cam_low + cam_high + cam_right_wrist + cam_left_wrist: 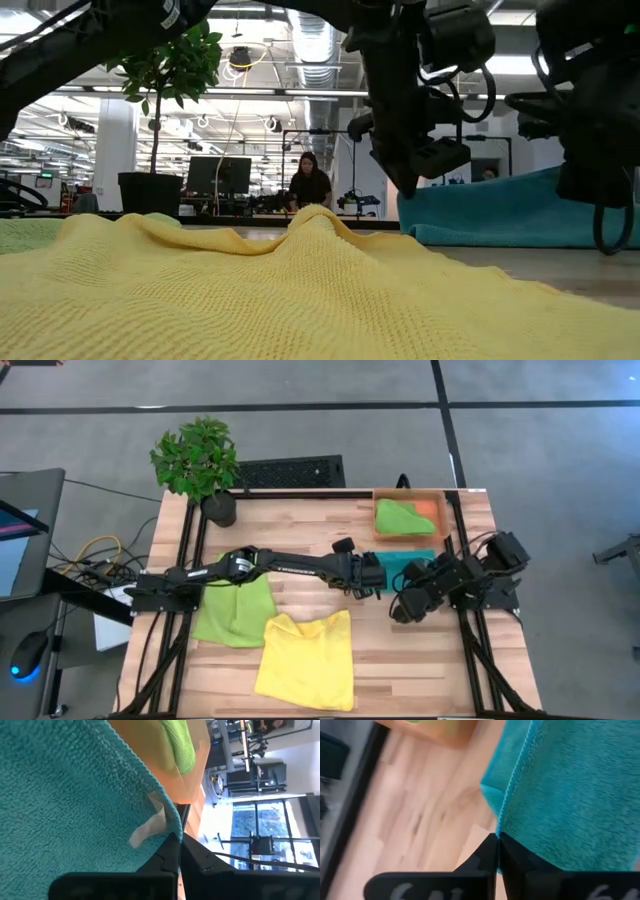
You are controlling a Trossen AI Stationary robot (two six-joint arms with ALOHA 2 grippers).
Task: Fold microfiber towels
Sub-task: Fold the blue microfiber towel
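Both end effectors sit at the teal towel [408, 559], which is held up off the wooden surface [420, 650] just below the orange tray [440, 510] — left end effector [497, 851] w/ fingers pinched together on its stitched edge, right end effector [179, 851] likewise clamped on a corner by the white tag [148, 827]. Yellow towel [308, 660] lies flat near the front edge, overlapping a green towel [235, 610] to its left — another green towel [402, 518] sits in the tray.

Plain teal microfiber towel [408, 559], plain yellow microfiber towel [307, 658]. One lime-green cloth [236, 611] on pale wood, another lime-green cloth [398, 518] in the shallow orange tray [437, 510].
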